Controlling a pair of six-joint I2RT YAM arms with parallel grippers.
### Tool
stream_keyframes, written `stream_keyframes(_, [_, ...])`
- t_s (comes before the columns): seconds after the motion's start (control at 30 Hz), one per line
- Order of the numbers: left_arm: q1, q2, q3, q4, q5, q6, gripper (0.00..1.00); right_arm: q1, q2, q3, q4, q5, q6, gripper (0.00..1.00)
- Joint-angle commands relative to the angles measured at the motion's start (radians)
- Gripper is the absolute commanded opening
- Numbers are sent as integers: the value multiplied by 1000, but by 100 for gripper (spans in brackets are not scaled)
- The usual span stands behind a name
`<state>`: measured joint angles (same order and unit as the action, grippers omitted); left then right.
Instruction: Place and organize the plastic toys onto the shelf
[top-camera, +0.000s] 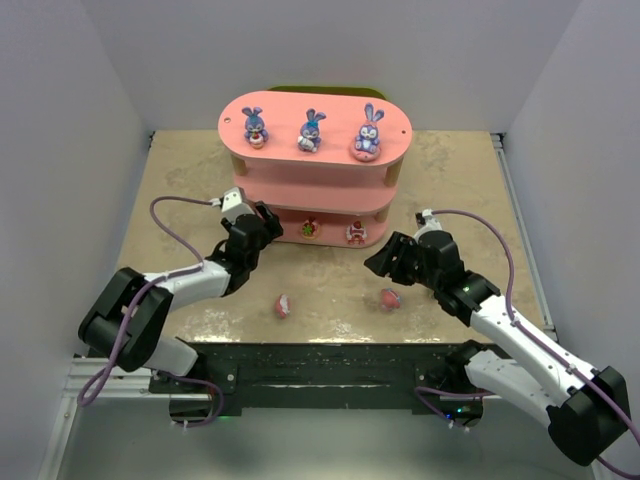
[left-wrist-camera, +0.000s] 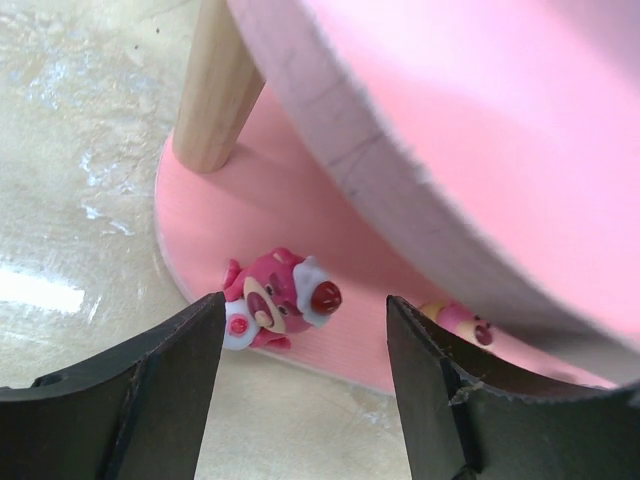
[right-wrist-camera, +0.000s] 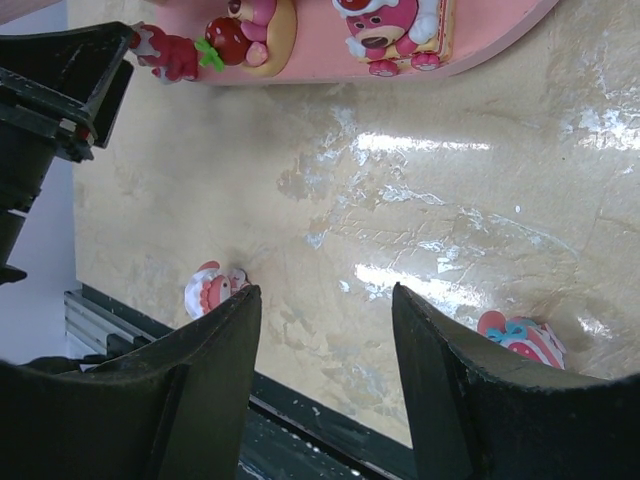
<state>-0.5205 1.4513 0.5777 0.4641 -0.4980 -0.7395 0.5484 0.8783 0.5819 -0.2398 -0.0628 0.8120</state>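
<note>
**Left gripper at the bottom tier: adjust the placed figure**

Your left gripper (left-wrist-camera: 305, 305) is open and empty. In its wrist view the fingers frame a pink figure (left-wrist-camera: 283, 300) near the front edge of the shelf's (top-camera: 290, 105) bottom board. The step appears to be adjustment of the figure. Close on the figure, keeping both fingers below the middle board.

Your right gripper (right-wrist-camera: 325, 295) is also open and empty above the bench (top-camera: 330, 280). A pale toy (right-wrist-camera: 212, 290) and a pink toy (right-wrist-camera: 522, 338) lie loose there. Centre over one, then descend vertically.
</note>
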Motion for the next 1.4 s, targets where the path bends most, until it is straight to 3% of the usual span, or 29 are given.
stream_keyframes(0.0, [-7, -61, 1, 38, -19, 15, 70, -4, -18, -4, 31, 12, 3, 58])
stream_keyframes(0.4, [-10, -178, -81, -57, 4, -27, 60, -4, -32, -11, 28, 3, 6, 58])
stream_keyframes(0.6, [-7, -239, -140, -88, -7, -46, 42, -2, -22, -11, 36, 0, 3, 58])
stream_keyframes(0.77, [4, -201, -144, -74, -20, -46, 21, -4, -6, -13, 48, -8, 4, 58])
stream_keyframes(1.37, [79, 3, -68, 53, 154, -4, 17, -4, 8, 3, 48, -19, -2, 57])
